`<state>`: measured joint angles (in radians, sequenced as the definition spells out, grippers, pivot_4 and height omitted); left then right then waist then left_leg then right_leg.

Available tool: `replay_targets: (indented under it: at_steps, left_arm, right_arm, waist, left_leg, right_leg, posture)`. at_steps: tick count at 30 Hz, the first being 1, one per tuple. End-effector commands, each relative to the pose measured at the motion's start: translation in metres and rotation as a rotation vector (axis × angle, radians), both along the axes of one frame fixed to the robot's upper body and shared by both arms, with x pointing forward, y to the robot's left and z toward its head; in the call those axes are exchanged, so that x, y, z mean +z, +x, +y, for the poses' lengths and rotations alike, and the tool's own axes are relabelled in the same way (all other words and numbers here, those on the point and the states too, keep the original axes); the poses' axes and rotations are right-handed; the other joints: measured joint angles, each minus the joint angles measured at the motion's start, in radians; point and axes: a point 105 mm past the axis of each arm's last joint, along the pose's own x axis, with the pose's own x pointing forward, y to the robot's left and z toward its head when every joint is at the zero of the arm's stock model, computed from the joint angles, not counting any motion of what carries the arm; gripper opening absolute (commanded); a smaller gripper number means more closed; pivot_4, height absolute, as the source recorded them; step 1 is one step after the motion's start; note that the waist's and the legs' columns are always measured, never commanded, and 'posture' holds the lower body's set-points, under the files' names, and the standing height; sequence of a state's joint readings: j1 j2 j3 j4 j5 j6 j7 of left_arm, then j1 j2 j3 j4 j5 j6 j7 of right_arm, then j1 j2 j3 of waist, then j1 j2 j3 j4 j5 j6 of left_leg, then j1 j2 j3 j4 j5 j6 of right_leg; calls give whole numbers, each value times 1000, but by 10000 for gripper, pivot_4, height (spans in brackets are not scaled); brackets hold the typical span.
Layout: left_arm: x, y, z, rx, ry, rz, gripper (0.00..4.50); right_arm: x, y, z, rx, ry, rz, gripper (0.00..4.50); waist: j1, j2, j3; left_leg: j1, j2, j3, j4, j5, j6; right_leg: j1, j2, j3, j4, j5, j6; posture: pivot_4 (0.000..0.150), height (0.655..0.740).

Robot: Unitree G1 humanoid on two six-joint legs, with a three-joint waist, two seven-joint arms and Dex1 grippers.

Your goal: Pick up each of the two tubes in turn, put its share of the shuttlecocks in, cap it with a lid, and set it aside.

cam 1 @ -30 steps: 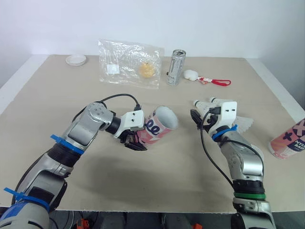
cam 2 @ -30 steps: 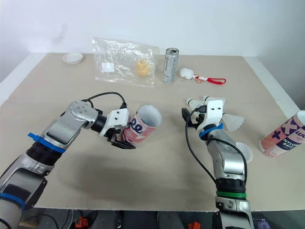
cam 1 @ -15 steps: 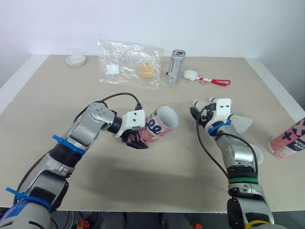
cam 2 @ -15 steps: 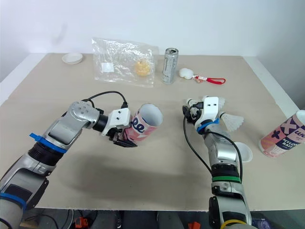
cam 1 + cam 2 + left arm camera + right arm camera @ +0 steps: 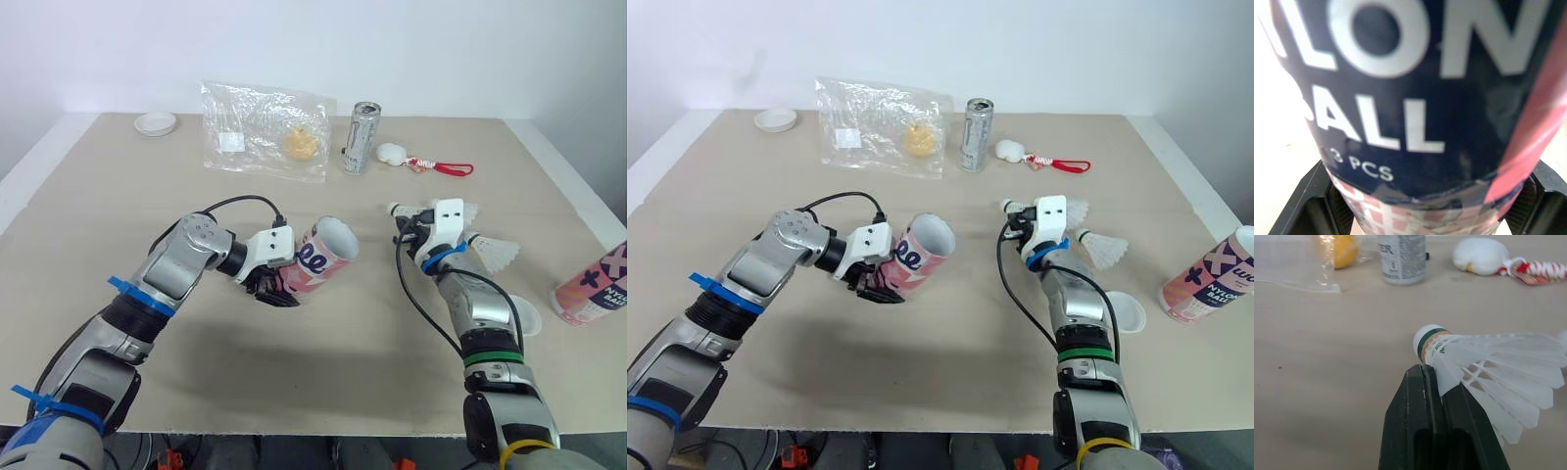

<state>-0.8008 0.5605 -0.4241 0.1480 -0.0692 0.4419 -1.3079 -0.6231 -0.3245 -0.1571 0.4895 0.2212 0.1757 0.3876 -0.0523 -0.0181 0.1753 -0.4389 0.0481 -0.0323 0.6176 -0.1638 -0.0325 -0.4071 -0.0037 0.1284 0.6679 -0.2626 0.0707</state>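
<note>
Over the table (image 5: 392, 333), the left hand (image 5: 278, 292) clamps the tilted pink tube (image 5: 329, 257) while the right hand (image 5: 1432, 373) pinches a shuttlecock (image 5: 1476, 355).

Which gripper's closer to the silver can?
Right. The right gripper, holding a shuttlecock, is in front of the can; the left gripper, holding the tube, is nearer the front edge, leftward.

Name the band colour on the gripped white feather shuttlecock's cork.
Dark green band, clearest in right wrist view.

Pink tube (image 5: 320, 266) tilted, mouth open; white shuttlecock (image 5: 1476, 360) nearby.
</note>
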Motion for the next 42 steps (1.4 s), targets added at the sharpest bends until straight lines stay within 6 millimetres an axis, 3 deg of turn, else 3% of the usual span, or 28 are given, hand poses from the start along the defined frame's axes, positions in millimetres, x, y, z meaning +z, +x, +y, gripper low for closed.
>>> replay_targets:
  at_steps: [1,5,12,17,23,38,40,41,42]
  left_arm:
    - [3,3,0,-6,7,-20,33442]
    - [1,4,1,-6,20,-10,33442]
    - [-2,6,0,-25,37,-32,33442]
    - [0,7,-3,-33,29,-36,33442]
    - [3,9,-1,-34,33,-34,33442]
    - [8,7,-5,-31,8,-36,33442]
    - [9,7,-4,-28,6,-36,33442]
    - [9,7,-4,-25,5,-37,33442]
    - [9,7,-4,-24,4,-37,33442]
  right_arm:
    - [42,-7,2,62,-103,-153,481]
    - [69,-26,12,194,-246,-270,481]
    - [130,-85,33,533,-425,-482,481]
    - [146,-123,49,766,-566,-536,481]
    - [137,-143,59,936,-803,-520,481]
    - [116,-132,81,1077,-941,-516,481]
    - [117,-131,82,1085,-943,-521,8064]
    - [118,-131,83,1089,-937,-524,9309]
    - [119,-131,84,1092,-930,-527,15094]
  waist:
    - [0,0,0]
    - [1,0,0]
    - [3,1,0]
    - [4,1,0]
    - [4,1,0]
    - [5,1,1]
    - [5,1,1]
    - [5,1,1]
    - [5,1,1]
  left_leg:
    - [0,0,0,0,0,0]
    - [0,0,0,0,0,0]
    - [1,0,0,0,0,0]
    - [1,0,-1,1,0,0]
    - [1,0,0,3,0,0]
    - [0,0,0,3,0,0]
    - [0,0,0,3,0,0]
    - [0,0,0,3,0,0]
    - [0,0,0,3,0,0]
  right_leg:
    - [0,0,0,0,0,0]
    - [0,0,0,0,0,0]
    - [1,0,0,0,-1,2]
    - [2,0,-1,0,-1,3]
    - [2,0,0,0,0,4]
    - [1,0,0,0,0,3]
    - [1,0,0,0,0,3]
    - [1,0,0,0,0,3]
    - [1,0,0,0,0,3]
  posture:
    - [1500,7400]
    - [1500,7400]
    - [1500,7400]
    - [1500,7400]
    - [1500,7400]
    - [1500,7400]
    - [1500,7400]
    - [1500,7400]
    - [1500,7400]
